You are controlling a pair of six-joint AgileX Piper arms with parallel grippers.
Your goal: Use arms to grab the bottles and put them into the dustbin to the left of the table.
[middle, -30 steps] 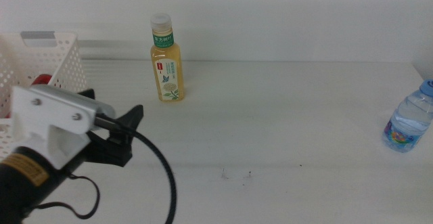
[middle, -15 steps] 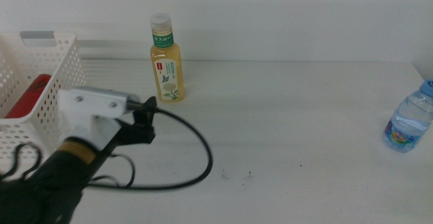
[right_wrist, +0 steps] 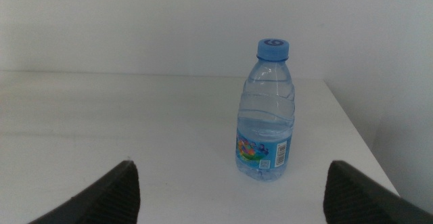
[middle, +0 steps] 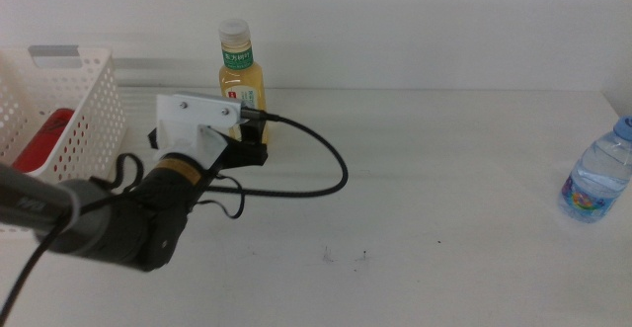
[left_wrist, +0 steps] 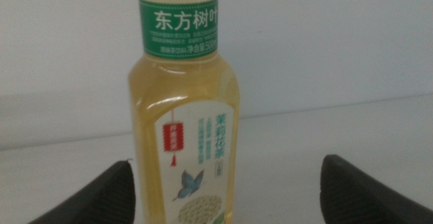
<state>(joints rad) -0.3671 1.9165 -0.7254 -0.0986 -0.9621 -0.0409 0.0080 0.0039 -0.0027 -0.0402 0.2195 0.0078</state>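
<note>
Black, two-jawed left gripper (middle: 252,152) reaches across the white tabletop (middle: 425,179), jaws spread wide, just short of the upright yellow juice bottle with white cap and green label (left_wrist: 183,136), not gripping it. Right gripper (right_wrist: 230,207) gapes equally wide before the small clear blue-capped water bottle (right_wrist: 265,112), standing well apart near the tabletop's right edge. Farther left, the red cola can (middle: 39,139) lies inside the white perforated plastic dustbin (middle: 94,100).

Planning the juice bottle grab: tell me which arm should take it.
Left. The left gripper is right at the upright juice bottle with its jaws open, and the left wrist view shows the bottle just ahead. The right gripper, also open, faces the water bottle at the table's far side.
</note>
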